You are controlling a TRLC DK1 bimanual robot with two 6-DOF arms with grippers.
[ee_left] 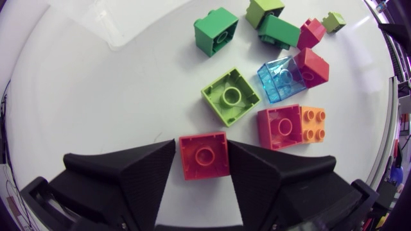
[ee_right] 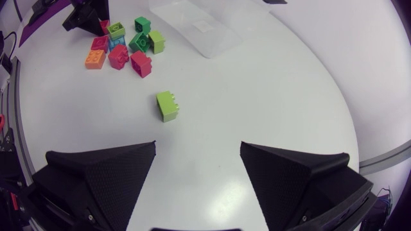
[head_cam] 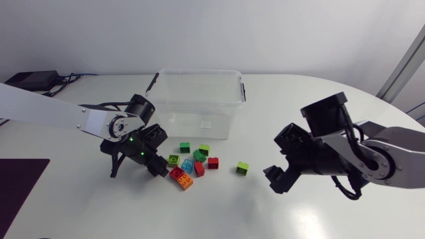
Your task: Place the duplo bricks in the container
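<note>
A clear plastic container (head_cam: pixel 199 99) stands at the back middle of the table. In front of it lies a cluster of duplo bricks (head_cam: pixel 192 162) in green, lime, red, blue and orange. My left gripper (head_cam: pixel 158 168) is down at the cluster's left edge. In the left wrist view its fingers press both sides of a red brick (ee_left: pixel 204 155) lying studs-down on the table. Just ahead lie a lime brick (ee_left: pixel 230 96), a clear blue one (ee_left: pixel 281 78) and a red-and-orange pair (ee_left: pixel 290 126). My right gripper (ee_right: pixel 198 154) is open and holds nothing, with a lone lime brick (ee_right: pixel 167 105) ahead of it.
The container's corner (ee_left: pixel 109 25) shows beyond the cluster in the left wrist view. The lone lime brick (head_cam: pixel 243 168) sits between the cluster and my right gripper (head_cam: pixel 275 178). A dark mat (head_cam: pixel 20 179) lies at the table's left edge.
</note>
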